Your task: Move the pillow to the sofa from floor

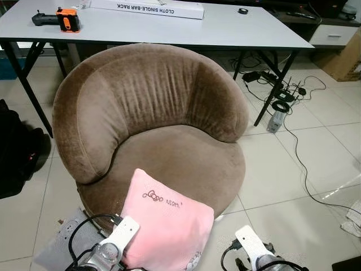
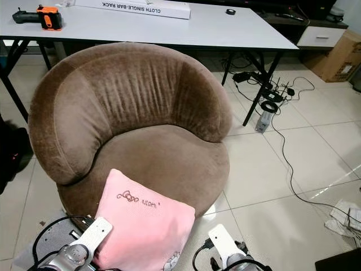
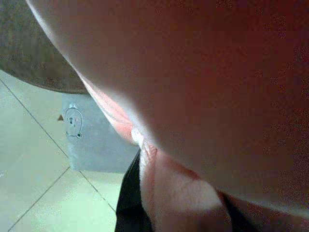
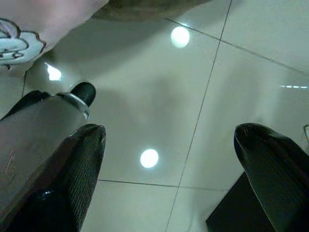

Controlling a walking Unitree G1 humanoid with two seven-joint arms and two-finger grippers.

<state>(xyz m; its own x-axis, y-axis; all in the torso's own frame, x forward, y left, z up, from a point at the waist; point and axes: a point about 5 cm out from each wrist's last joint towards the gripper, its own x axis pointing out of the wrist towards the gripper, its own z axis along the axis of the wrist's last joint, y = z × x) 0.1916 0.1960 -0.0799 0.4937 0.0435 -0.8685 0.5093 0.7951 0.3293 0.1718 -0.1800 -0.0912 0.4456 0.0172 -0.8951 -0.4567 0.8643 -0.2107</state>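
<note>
A pink pillow (image 1: pixel 163 223) with a small printed motif leans tilted against the front edge of the round brown sofa (image 1: pixel 152 113); its top corner rests on the seat. My left gripper (image 3: pixel 178 208) is shut on the pillow's lower edge, and pink fabric bulges between its black fingers (image 3: pixel 129 205). My left wrist (image 1: pixel 110 251) sits at the pillow's lower left. My right gripper (image 4: pixel 171 140) hangs open over the tiled floor just right of the pillow, with nothing between its fingers.
A grey cushion (image 1: pixel 56 248) lies on the floor under my left arm. A white table (image 1: pixel 225 28) stands behind the sofa, carrying an orange tool (image 1: pixel 67 20) and a long box. Cables and a power strip (image 1: pixel 276 93) lie at right; a black bag (image 1: pixel 17 152) sits at left.
</note>
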